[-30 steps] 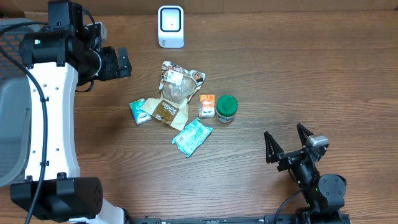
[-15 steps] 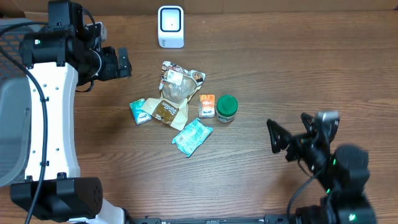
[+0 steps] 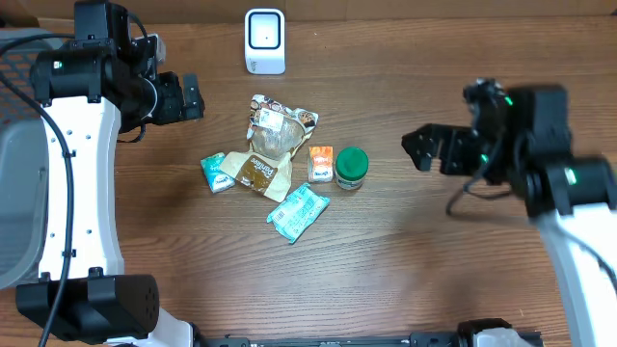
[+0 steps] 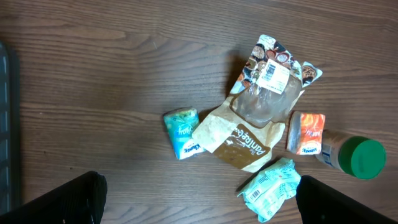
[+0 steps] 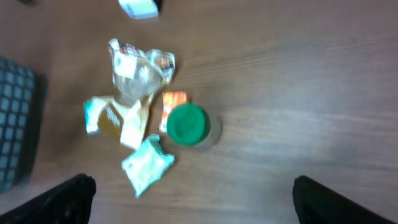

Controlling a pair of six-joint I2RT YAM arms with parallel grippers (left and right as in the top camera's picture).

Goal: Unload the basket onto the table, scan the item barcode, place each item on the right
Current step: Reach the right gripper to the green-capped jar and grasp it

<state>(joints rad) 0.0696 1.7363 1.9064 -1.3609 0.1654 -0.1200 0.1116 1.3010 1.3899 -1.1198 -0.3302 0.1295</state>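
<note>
Your right fingers [image 5: 62, 199] have swung up across the worktop [image 3: 434, 280] toward the green-lidded jar [image 3: 352, 166], spread wide and empty, like your left fingers [image 4: 68, 199]. The items [image 3: 275, 143] lie clustered below the scanner [image 3: 264, 40], none lifted.

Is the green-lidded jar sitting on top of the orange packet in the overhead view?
No, the green-lidded jar stands on the table right beside the orange packet, not on it.

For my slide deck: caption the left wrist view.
Open left gripper above a snack pile and green-lidded jar on the wooden table.
</note>
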